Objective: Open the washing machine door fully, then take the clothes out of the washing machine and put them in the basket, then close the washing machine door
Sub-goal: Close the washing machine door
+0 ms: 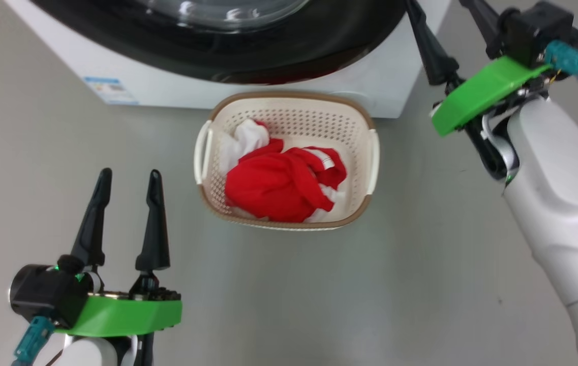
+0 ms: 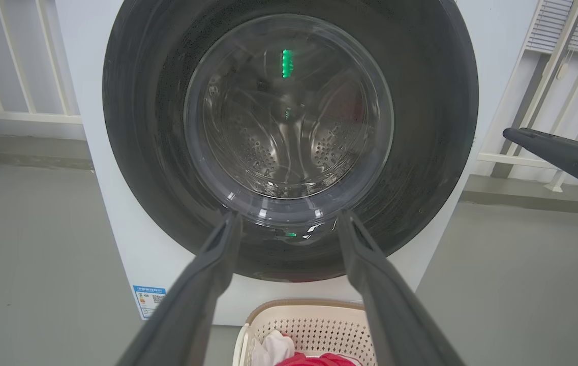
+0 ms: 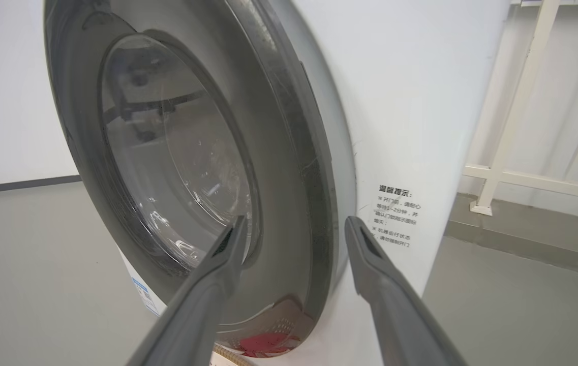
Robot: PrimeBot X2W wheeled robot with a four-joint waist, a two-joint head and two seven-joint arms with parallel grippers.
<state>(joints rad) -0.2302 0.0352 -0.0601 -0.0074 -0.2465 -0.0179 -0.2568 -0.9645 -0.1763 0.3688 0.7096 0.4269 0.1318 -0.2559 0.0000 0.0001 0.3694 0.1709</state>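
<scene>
Washing machine door (image 2: 421, 127) sits flat against the front of the washing machine (image 1: 385, 76), looks shut. Steel drum (image 2: 289, 152) shows through the glass window. Basket (image 1: 289, 99) stands on the grey floor (image 1: 319, 295) just in front of the machine, below the door. Clothes (image 1: 273, 188) lie bunched inside the basket, red with white parts, a white piece toward its left back corner. Blue sticker (image 1: 111, 90) is low on the machine front, left of the basket.

Left tool (image 1: 130, 174) hangs over the floor left of the basket, fingers apart, holding nothing, pointing at the door in the left wrist view. Right tool (image 3: 296, 219) is up by the machine's right side, fingers apart, nothing between them. In the right wrist view one finger lies over the glass, the other over the white front panel beside the rim; contact with the door cannot be told. Printed notice (image 3: 395, 216) sits on that panel.
</scene>
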